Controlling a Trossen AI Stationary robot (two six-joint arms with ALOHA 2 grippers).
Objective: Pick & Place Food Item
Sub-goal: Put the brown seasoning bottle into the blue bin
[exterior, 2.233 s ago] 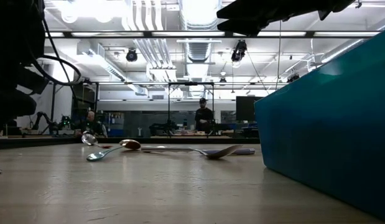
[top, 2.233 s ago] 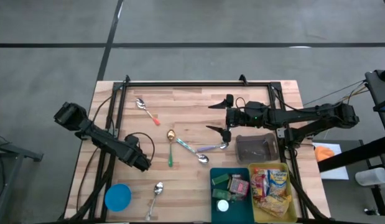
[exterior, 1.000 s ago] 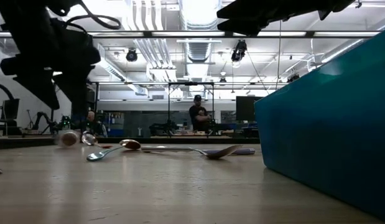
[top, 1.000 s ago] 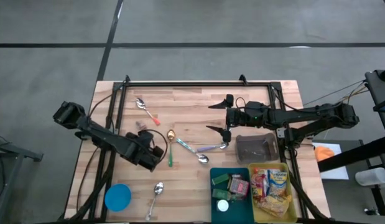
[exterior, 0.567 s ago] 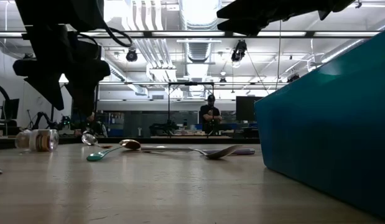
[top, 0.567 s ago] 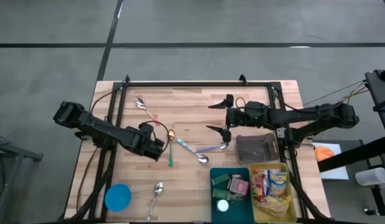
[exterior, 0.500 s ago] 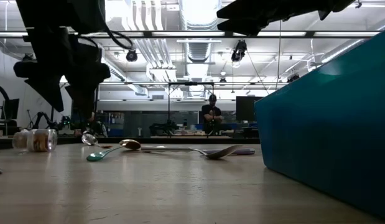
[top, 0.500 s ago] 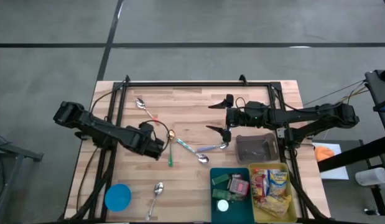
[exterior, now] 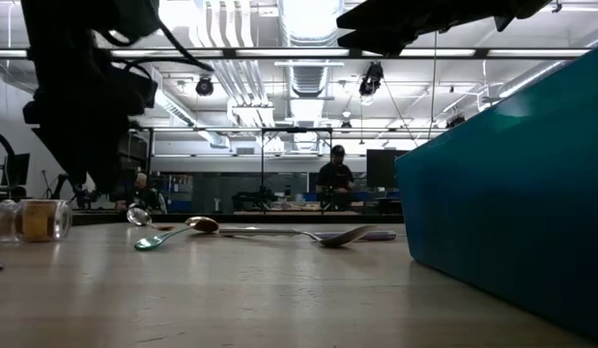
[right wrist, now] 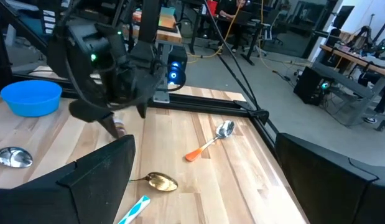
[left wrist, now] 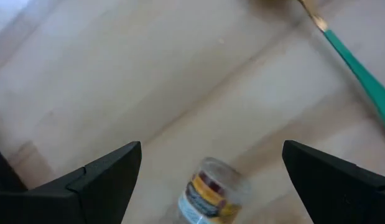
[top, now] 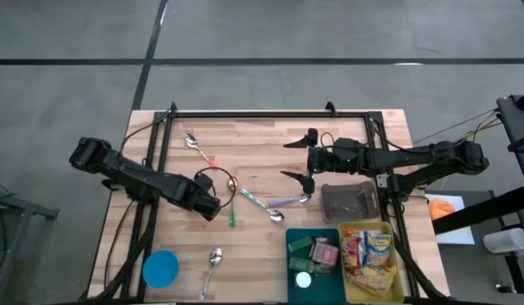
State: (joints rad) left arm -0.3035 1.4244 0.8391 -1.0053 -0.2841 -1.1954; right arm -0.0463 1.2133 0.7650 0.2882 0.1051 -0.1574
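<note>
The food item here looks to be a small jar [left wrist: 209, 193] lying on its side on the table [top: 262, 140], and it has not been picked up. In the left wrist view it rests between the left hand's [left wrist: 211, 180] two dark fingers [left wrist: 96, 177], which stand wide apart with nothing touching them, so the hand is empty and hovering over the jar. Taking the green-handled spoon [top: 231, 203] near the table's middle as the landmark, the jar sits just to the left of it, under the left hand [top: 207, 203]; from above it is hidden by the arm, while the low view shows it as a clear little jar [exterior: 33, 220] with a brownish band, lying on the wood to the left of the spoon there [exterior: 168, 232]. The right hand [top: 297, 159] waits to the right of the green spoon, above the table, its fingers spread wide and holding nothing. Further right of the spoon stand a grey tray [top: 350, 203], a teal bin [top: 314, 254] and a yellow bin [top: 372, 263], both bins already carrying packaged items; which one is meant for the jar I cannot tell. By my reading the task is at its very start: the approach is made, but closing on the jar, lifting it, carrying it across and setting it down are all left to do.
</note>
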